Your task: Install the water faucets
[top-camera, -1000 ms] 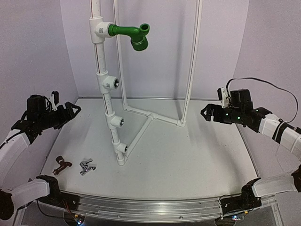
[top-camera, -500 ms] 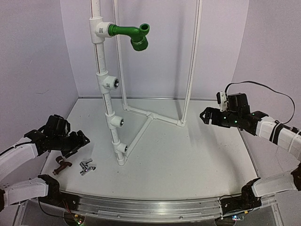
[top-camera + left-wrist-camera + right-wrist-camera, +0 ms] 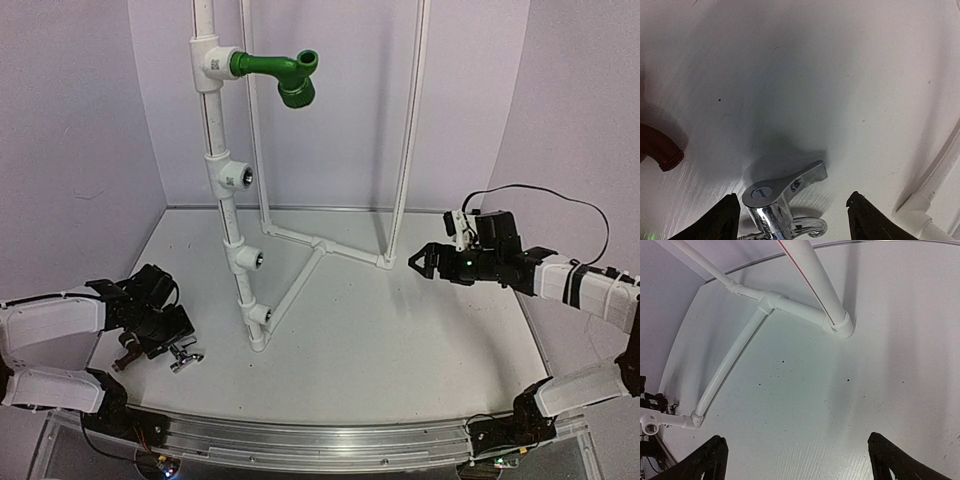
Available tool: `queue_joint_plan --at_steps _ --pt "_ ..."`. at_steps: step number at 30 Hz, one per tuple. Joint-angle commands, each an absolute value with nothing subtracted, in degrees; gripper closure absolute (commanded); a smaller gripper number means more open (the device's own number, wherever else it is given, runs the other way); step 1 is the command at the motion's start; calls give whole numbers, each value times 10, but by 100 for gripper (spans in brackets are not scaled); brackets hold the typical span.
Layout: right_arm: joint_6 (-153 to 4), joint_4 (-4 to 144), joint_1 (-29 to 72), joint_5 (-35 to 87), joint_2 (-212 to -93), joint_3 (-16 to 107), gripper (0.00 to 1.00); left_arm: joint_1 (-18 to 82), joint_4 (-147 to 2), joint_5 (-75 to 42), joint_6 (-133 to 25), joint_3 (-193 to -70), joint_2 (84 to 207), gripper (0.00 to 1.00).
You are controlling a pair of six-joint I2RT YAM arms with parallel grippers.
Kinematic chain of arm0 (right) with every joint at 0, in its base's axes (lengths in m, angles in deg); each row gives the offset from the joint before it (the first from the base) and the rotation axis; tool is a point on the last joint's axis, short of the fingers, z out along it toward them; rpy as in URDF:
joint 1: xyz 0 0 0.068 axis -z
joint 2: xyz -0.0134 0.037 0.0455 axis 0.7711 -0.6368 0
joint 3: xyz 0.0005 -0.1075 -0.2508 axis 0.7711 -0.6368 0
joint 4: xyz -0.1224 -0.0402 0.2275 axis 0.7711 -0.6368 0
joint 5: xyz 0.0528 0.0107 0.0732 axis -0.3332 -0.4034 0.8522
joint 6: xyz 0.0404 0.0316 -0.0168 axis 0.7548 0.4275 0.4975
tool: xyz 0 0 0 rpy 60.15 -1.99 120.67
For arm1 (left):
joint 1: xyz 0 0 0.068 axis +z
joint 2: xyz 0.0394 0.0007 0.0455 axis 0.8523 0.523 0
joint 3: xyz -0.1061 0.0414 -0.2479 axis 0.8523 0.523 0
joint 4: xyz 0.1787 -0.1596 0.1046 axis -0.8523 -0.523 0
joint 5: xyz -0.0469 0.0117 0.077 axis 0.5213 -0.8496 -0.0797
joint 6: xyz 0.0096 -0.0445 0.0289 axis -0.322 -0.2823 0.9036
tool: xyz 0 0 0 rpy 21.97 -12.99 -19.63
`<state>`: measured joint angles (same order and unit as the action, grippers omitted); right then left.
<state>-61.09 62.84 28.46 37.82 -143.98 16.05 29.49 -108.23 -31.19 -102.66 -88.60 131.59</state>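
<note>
The chrome faucet (image 3: 186,356) with its lever handle lies on the white table near the front left. In the left wrist view the chrome faucet (image 3: 780,198) sits between my left gripper's (image 3: 792,220) fingers, with a gap showing on each side. My left gripper (image 3: 172,338) is low over it and open. The reddish-brown faucet (image 3: 127,357) lies just to its left, partly covered by the arm; one threaded end of the reddish-brown faucet (image 3: 661,149) shows in the wrist view. My right gripper (image 3: 421,262) hangs open above the table at the right, and nothing lies between the fingers of the right gripper (image 3: 800,462).
A white pipe frame stands mid-table, its post carrying tee fittings (image 3: 228,178) with open outlets (image 3: 258,261) facing right. A green faucet (image 3: 277,71) is on the top tee. Floor pipes (image 3: 735,357) run to a corner foot (image 3: 839,325). The metal rail (image 3: 320,445) edges the front.
My left arm has dropped from the upper left down onto the chrome faucet, its jaws narrowing a little. My right gripper has drifted left and slightly lower.
</note>
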Motion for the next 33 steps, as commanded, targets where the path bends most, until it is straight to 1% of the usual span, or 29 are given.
queue_joint_plan --at_steps 1,3,7,11,17,21,28,30,31,33 --pt "-606 668 276 405 -1443 159 2 281 -1095 -330 -1091 -868 1329 24" --pt "-607 672 274 404 -1445 158 2 277 -1095 -334 -1101 -864 1334 28" --pt "-603 678 270 402 -1450 155 2 274 -1087 -350 -1100 -868 1347 41" --pt "-599 688 257 407 -1456 148 2 274 -1063 -359 -1085 -867 1352 45" --pt "-594 691 239 402 -1460 145 2 274 -1032 -345 -1074 -862 1384 46" --pt "-589 694 231 396 -1457 146 2 274 -1023 -342 -1071 -860 1413 51" --pt "-581 698 211 393 -1477 155 2 273 -1010 -363 -1039 -872 1364 77" --pt "-579 698 201 395 -1494 163 2 273 -1009 -372 -1018 -886 1348 83" --pt "-575 703 198 399 -1503 170 2 273 -1007 -377 -1006 -894 1341 88" --pt "-565 719 190 410 -1522 180 2 273 -988 -387 -984 -907 1327 96"
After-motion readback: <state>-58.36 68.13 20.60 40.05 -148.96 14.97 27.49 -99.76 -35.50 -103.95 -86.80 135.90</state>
